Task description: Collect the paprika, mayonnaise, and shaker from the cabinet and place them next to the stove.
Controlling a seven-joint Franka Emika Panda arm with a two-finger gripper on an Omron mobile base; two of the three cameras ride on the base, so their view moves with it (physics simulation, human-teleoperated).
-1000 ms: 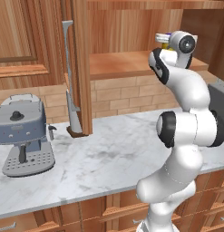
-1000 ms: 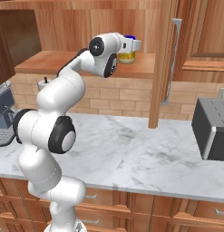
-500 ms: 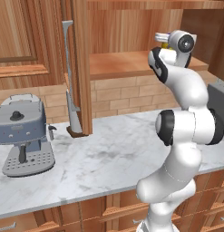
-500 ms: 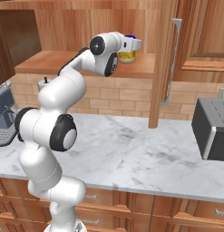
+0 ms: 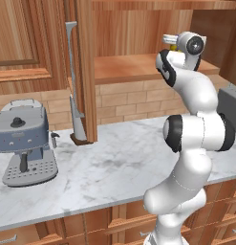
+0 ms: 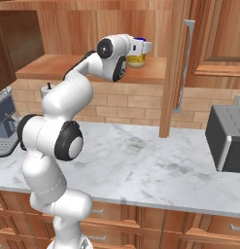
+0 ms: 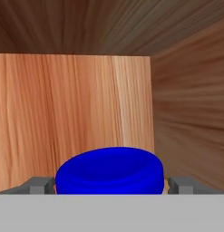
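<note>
The mayonnaise (image 6: 136, 60), a squat yellowish jar with a blue lid (image 7: 109, 172), is just above the wooden shelf (image 6: 53, 67) of the open cabinet (image 5: 124, 67). My gripper (image 6: 142, 47) reaches into the cabinet at the height of the jar's top. In the hand view my gripper (image 7: 111, 185) is closed on the jar, with one fingertip (image 7: 41, 184) at each side of the lid. The jar is held just above the shelf. The paprika, the shaker and the stove are out of view.
The cabinet door stands open, edge-on, with its long silver handle (image 5: 72, 72) (image 6: 187, 63) hanging over the marble counter (image 5: 114, 167). A grey coffee machine (image 5: 24, 139) sits at the counter's left. A dark toaster oven (image 6: 227, 138) sits at its right.
</note>
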